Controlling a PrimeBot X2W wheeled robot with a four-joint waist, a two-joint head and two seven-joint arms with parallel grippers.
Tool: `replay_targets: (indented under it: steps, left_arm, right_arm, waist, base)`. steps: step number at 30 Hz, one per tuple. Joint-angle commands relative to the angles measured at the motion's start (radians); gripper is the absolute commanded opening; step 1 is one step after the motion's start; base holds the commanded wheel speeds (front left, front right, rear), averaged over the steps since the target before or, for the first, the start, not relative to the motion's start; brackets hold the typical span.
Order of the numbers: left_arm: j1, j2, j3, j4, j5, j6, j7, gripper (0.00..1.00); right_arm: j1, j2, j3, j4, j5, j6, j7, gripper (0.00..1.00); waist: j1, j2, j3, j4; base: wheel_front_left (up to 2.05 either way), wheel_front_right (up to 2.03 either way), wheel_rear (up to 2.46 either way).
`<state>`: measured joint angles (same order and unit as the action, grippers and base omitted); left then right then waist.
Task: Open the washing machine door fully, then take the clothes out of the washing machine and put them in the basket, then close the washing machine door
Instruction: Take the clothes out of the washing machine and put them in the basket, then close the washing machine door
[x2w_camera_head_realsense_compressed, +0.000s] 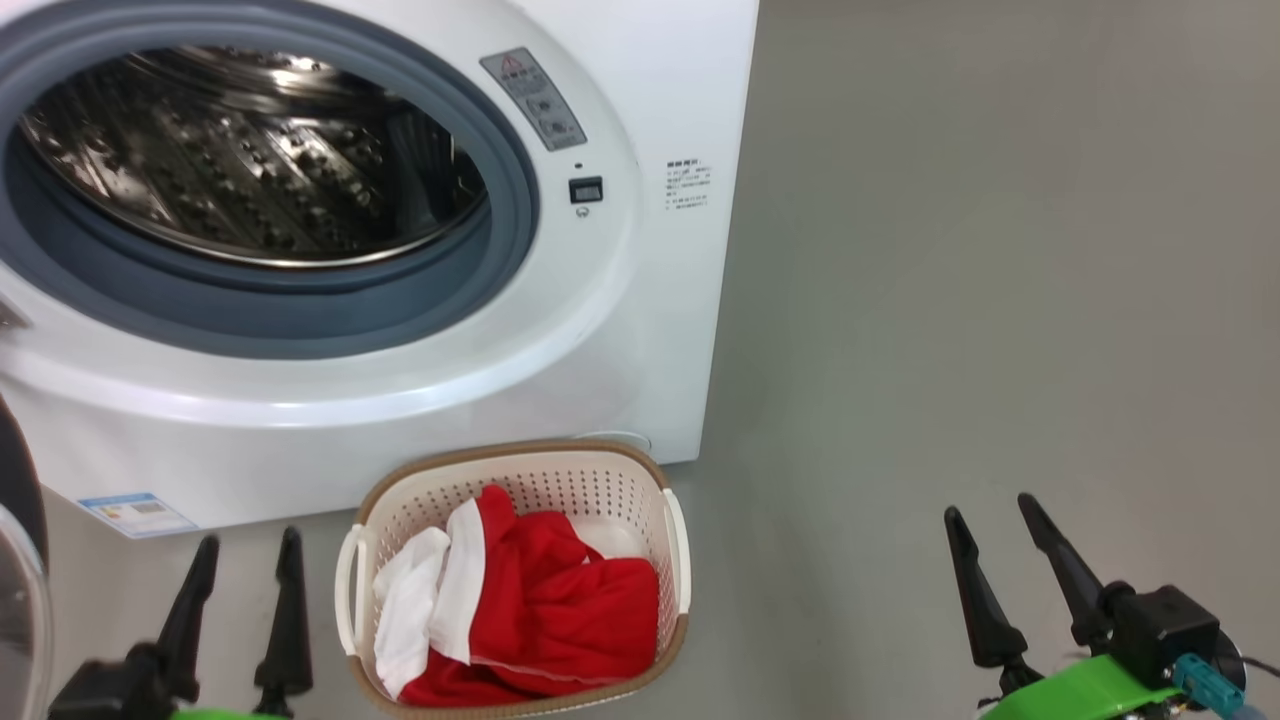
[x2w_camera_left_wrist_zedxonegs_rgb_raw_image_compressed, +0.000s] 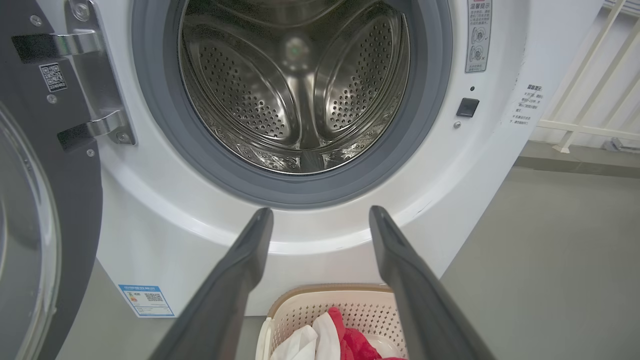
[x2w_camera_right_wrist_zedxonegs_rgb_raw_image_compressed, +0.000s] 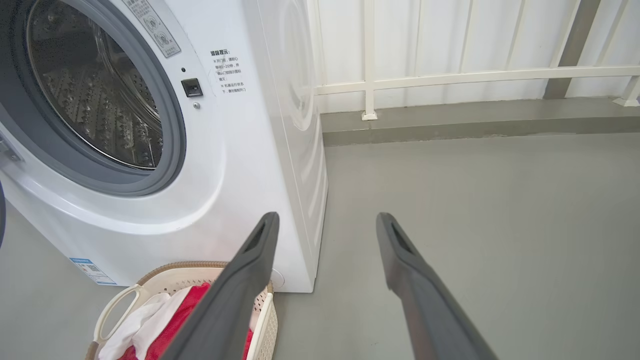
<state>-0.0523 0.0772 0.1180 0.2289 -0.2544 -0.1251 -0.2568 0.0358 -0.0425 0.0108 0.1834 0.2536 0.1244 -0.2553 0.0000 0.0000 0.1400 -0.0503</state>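
Black tapered fingers (x2w_camera_head_realsense_compressed: 975, 590), green wrists (x2w_camera_head_realsense_compressed: 1085, 692), teal connector (x2w_camera_head_realsense_compressed: 1207, 687)

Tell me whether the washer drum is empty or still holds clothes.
Empty, as far as shows: the drum is bare perforated steel, and the red and white clothes lie in the basket.

A laundry area, balcony-like: a white front-loading washing machine (x2w_camera_head_realsense_compressed: 640, 330) stands on a bare grey floor (x2w_camera_head_realsense_compressed: 1000, 300), a basket (x2w_camera_head_realsense_compressed: 520, 450) of clothes (x2w_camera_head_realsense_compressed: 570, 600) before it, and a white railing (x2w_camera_right_wrist_zedxonegs_rgb_raw_image_compressed: 475, 77) runs along a raised kerb (x2w_camera_right_wrist_zedxonegs_rgb_raw_image_compressed: 475, 122).
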Motion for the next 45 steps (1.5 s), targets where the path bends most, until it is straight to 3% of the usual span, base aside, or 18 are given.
replay_targets:
  steps: [1, 11, 31, 45]
  left_arm:
    - [0.005, 0.009, 0.040, -0.033, 0.013, -0.006, -0.005, 1.00]
    - [0.107, -0.015, 0.058, -0.103, 0.013, -0.006, -0.005, 1.00]
    - [0.097, -0.024, 0.062, -0.110, 0.019, -0.006, -0.005, 1.00]
    - [0.090, -0.026, 0.060, -0.116, 0.019, -0.006, -0.005, 1.00]
  right_arm:
    - [0.001, -0.008, 0.018, -0.023, -0.008, 0.006, -0.006, 1.00]
    - [0.047, -0.008, 0.004, -0.024, -0.010, 0.006, -0.006, 1.00]
    - [0.039, -0.008, 0.006, -0.027, -0.013, 0.006, -0.006, 1.00]
    - [0.031, -0.008, 0.006, -0.025, -0.012, 0.006, -0.006, 1.00]
  waist:
    - [0.0000, 0.0000, -0.015, 0.004]
    - [0.0000, 0.0000, -0.044, 0.007]
    - [0.0000, 0.0000, -0.036, 0.010]
    - [0.0000, 0.0000, -0.031, 0.012]
  base:
    - [0.00, 0.00, 0.00]
    - [0.00, 0.00, 0.00]
    - [-0.03, 0.03, 0.00]
    - [-1.09, 1.09, 0.00]
